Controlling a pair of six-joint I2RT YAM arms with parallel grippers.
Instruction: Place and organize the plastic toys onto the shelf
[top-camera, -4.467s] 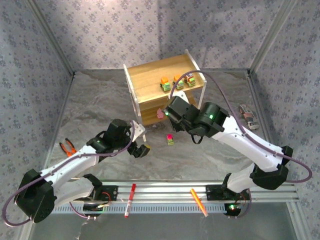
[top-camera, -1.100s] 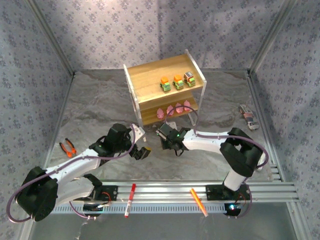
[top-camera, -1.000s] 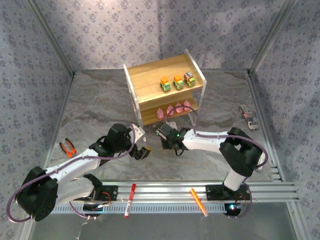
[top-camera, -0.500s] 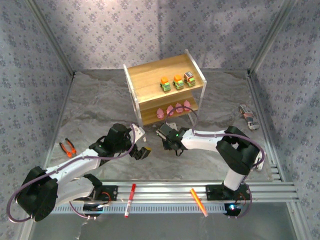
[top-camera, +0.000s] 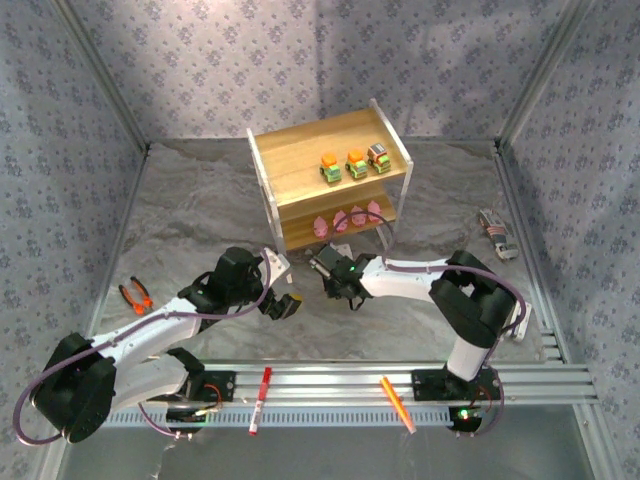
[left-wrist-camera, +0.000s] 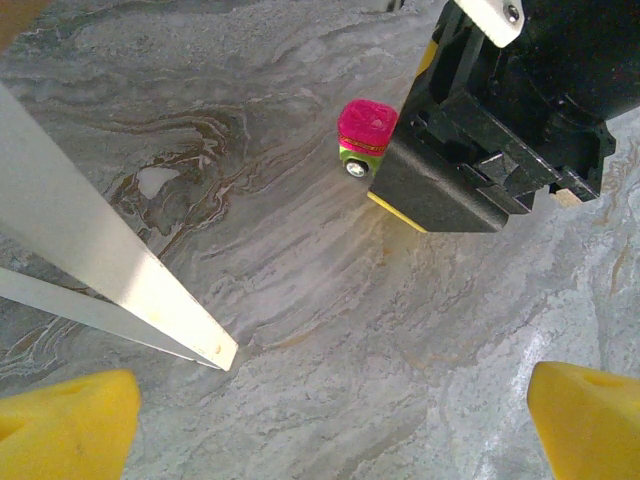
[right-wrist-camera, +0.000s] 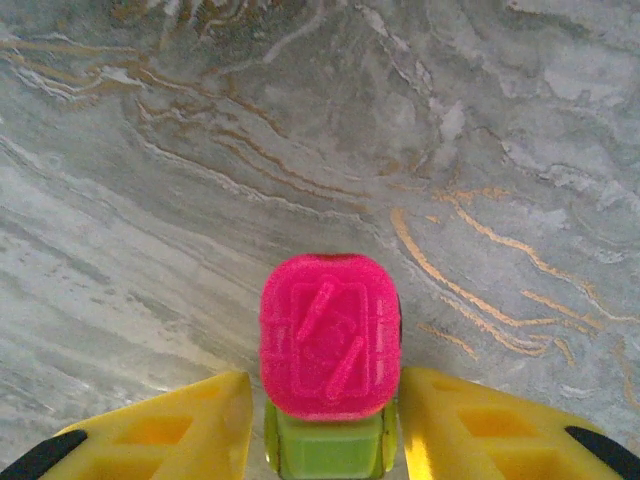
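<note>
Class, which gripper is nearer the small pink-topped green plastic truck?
Right: the right gripper is closing its yellow fingers around the pink-topped green truck; the left gripper hovers apart, open.

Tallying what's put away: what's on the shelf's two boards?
The shelf holds three trucks in a row on its top board and four pink figures along the front of the lower board. That board's rear is hidden under the top one.

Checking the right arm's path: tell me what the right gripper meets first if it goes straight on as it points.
The toy truck, sitting between the right gripper's fingers; just beyond it lies the table. Whether the fingers touch it is unclear.
</note>
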